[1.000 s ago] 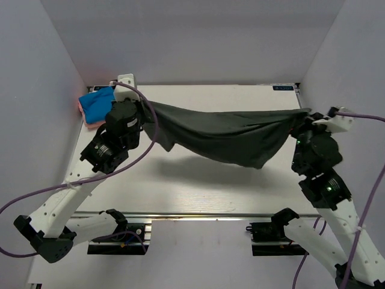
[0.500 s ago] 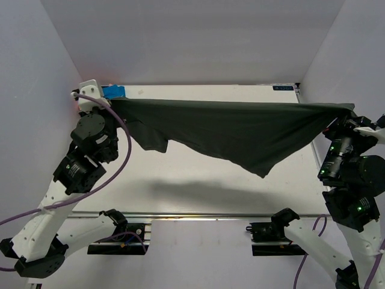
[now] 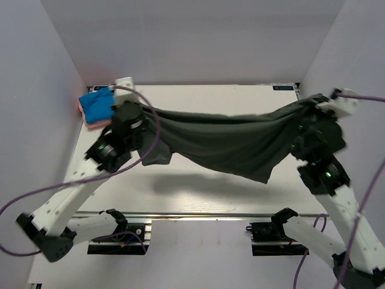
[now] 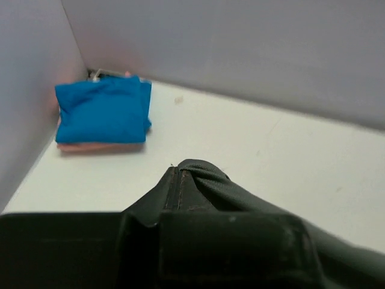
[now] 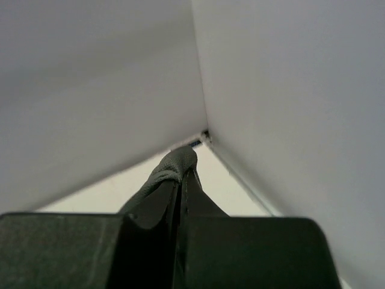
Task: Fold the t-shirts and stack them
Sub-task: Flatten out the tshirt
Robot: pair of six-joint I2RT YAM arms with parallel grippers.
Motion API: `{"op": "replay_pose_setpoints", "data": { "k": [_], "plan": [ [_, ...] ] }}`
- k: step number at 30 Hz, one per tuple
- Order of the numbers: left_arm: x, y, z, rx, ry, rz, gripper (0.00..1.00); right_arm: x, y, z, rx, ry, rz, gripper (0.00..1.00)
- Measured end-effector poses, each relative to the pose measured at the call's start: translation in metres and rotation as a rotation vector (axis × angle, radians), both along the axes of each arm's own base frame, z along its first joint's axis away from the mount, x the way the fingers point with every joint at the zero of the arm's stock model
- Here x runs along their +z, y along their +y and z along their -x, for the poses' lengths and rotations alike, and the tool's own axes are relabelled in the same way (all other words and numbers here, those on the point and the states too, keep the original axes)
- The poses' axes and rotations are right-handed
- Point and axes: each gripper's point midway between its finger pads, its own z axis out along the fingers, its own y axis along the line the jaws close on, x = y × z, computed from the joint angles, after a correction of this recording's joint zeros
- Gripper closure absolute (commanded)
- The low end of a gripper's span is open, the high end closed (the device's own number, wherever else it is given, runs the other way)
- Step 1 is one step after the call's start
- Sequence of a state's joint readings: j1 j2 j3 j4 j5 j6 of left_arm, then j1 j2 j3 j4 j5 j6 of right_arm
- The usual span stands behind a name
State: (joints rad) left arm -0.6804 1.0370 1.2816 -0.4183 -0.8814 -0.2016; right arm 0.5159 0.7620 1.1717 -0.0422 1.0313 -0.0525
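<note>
The large dark grey-green t-shirt (image 3: 228,139) hangs in the air over the table, held at both ends and sagging in the middle. My left gripper (image 3: 143,110) is shut on its left end, seen as a bunched fold (image 4: 201,174) in the left wrist view. My right gripper (image 3: 308,103) is shut on its right end, whose fold (image 5: 174,165) shows between the fingers in the right wrist view. A folded bright blue t-shirt (image 3: 96,103) lies on a folded salmon-pink one (image 3: 90,124) in the back left corner; both also show in the left wrist view (image 4: 102,111).
The white table (image 3: 198,189) is boxed in by pale walls on the left (image 3: 36,120), back and right (image 3: 355,60). A purple cable (image 3: 153,129) loops off the left arm. The shirt's shadow falls on the table's middle.
Both arms have swung back inward after a wide stretch half a second ago. The shirt was pulled taut then; now it sags again. The blue stack is uncovered again.
</note>
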Motion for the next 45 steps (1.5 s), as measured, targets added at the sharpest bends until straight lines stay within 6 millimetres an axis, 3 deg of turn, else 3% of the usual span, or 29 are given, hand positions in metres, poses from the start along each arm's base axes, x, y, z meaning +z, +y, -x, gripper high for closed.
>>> {"op": "replay_pose_setpoints", "data": {
  "k": [3, 6, 9, 12, 15, 17, 21, 23, 26, 27, 28, 30, 31, 36, 40, 45],
  "plan": [
    [-0.065, -0.021, -0.028, 0.000, 0.129, -0.079, 1.00, -0.045, 0.023, -0.040, 0.010, 0.117, 0.020, 1.00],
    [-0.139, -0.033, -0.049, -0.012, 0.284, -0.165, 1.00, -0.102, 0.043, -0.087, 0.001, 0.270, 0.052, 1.00],
    [-0.190, -0.035, -0.071, -0.008, 0.390, -0.205, 1.00, -0.164, 0.049, -0.129, -0.026, 0.424, 0.076, 1.00],
    [-0.226, -0.031, -0.098, 0.016, 0.461, -0.215, 1.00, -0.224, 0.044, -0.167, -0.059, 0.570, 0.082, 1.00],
    [-0.257, -0.031, -0.137, 0.029, 0.516, -0.202, 1.00, -0.270, 0.034, -0.197, -0.082, 0.678, 0.067, 1.00],
    [-0.276, -0.029, -0.164, 0.036, 0.543, -0.186, 1.00, -0.290, 0.028, -0.220, -0.089, 0.718, 0.044, 1.00],
    [-0.307, -0.029, -0.211, 0.026, 0.574, -0.147, 1.00, -0.312, 0.018, -0.268, -0.092, 0.739, 0.013, 1.00],
    [-0.321, -0.028, -0.229, 0.015, 0.588, -0.126, 0.92, -0.323, 0.016, -0.285, -0.085, 0.753, 0.002, 1.00],
    [-0.334, -0.027, -0.249, -0.009, 0.601, -0.103, 0.60, -0.335, 0.015, -0.305, -0.067, 0.761, -0.017, 0.89],
    [-0.337, -0.028, -0.256, -0.020, 0.601, -0.092, 0.40, -0.338, 0.015, -0.310, -0.057, 0.765, -0.026, 0.68],
    [-0.338, -0.028, -0.261, -0.032, 0.603, -0.089, 0.27, -0.341, 0.016, -0.315, -0.047, 0.764, -0.041, 0.52],
    [-0.339, -0.026, -0.269, -0.049, 0.606, -0.063, 0.01, -0.346, 0.018, -0.320, -0.018, 0.779, -0.053, 0.18],
    [-0.338, -0.025, -0.271, -0.057, 0.608, -0.055, 0.00, -0.349, 0.018, -0.319, -0.006, 0.789, -0.062, 0.10],
    [-0.333, -0.019, -0.262, -0.089, 0.628, -0.008, 0.00, -0.349, 0.022, -0.311, 0.043, 0.828, -0.085, 0.10],
    [-0.319, -0.010, -0.219, -0.117, 0.662, 0.020, 0.00, -0.330, 0.026, -0.280, 0.082, 0.858, -0.122, 0.10],
    [-0.281, -0.019, -0.155, -0.237, 0.613, 0.100, 0.00, -0.302, 0.039, -0.216, 0.190, 0.853, -0.185, 0.10]
  ]
}}
